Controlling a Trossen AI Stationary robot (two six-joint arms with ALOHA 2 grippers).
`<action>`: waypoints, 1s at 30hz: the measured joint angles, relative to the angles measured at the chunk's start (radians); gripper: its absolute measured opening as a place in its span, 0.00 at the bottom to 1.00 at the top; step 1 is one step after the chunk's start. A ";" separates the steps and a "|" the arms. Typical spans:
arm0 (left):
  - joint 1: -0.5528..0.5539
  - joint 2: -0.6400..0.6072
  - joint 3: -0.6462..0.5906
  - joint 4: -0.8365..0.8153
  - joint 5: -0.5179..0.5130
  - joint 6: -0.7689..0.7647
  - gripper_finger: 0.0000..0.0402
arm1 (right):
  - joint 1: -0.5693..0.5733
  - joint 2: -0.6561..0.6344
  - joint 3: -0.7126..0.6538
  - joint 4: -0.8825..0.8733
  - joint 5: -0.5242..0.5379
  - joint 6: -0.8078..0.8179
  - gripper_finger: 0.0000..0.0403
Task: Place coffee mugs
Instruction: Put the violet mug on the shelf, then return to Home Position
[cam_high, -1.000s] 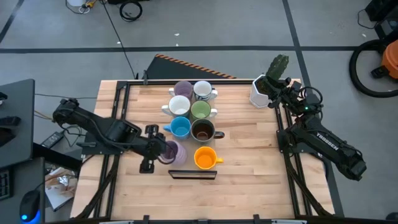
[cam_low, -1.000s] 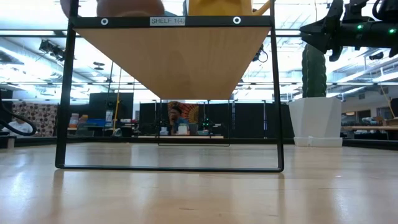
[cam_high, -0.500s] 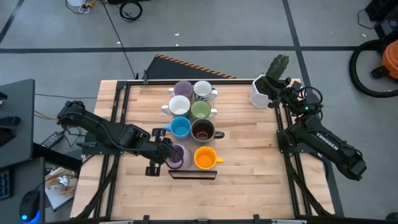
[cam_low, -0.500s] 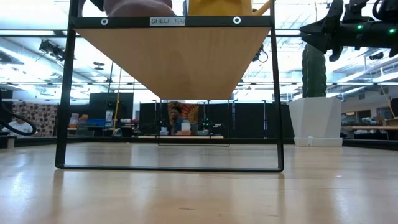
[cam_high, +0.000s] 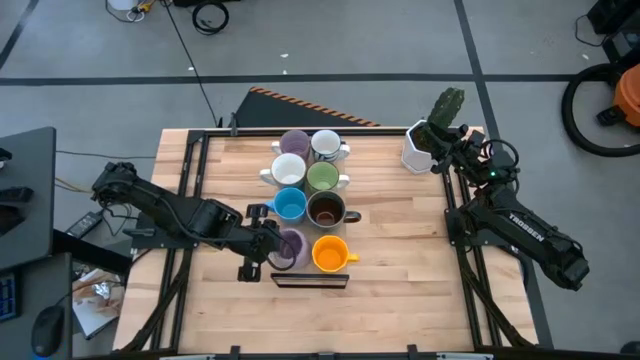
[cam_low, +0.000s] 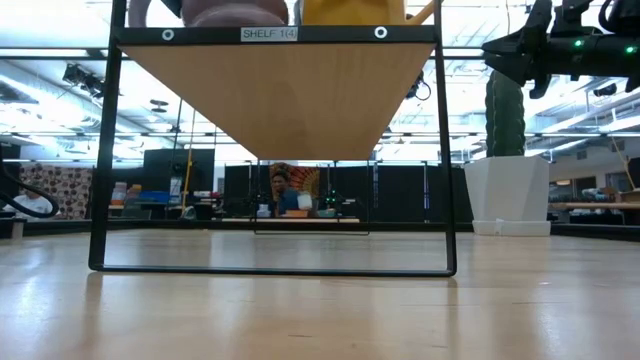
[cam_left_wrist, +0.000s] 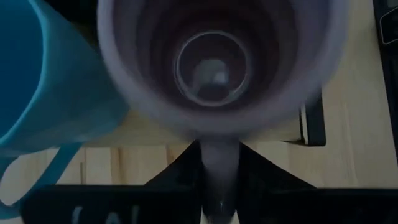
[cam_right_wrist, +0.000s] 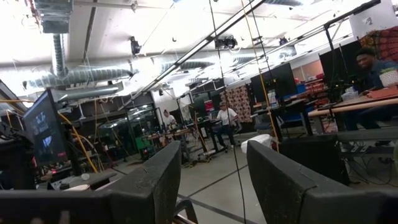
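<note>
Mugs are sitting eight strong on the shelf (cam_high: 300, 282) from above, the left gripper (cam_high: 268, 247) pinching a purple mug (cam_high: 290, 245) beside the orange mug (cam_high: 330, 254), while the left wrist view is showing that mug's handle clamped, and the right gripper (cam_right_wrist: 208, 180) is idling apart near the cactus pot (cam_high: 418, 148).

my fingers (cam_right_wrist: 155, 180): two dark pads, spread apart, open room visible between them
background: people seated at desks (cam_right_wrist: 225, 118), monitor (cam_right_wrist: 45, 130), ceiling ducts (cam_right_wrist: 59, 37)
table: not visible
</note>
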 joint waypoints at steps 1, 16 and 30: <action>0.000 -0.001 0.000 -0.001 0.000 0.000 0.18 | 0.000 0.000 0.000 0.000 0.000 0.000 0.47; 0.000 -0.002 0.000 0.020 -0.010 -0.029 0.29 | 0.000 0.000 0.000 0.000 0.000 0.000 0.47; 0.006 -0.061 -0.001 0.022 -0.024 -0.015 0.53 | 0.000 0.000 0.000 0.000 0.000 0.000 0.47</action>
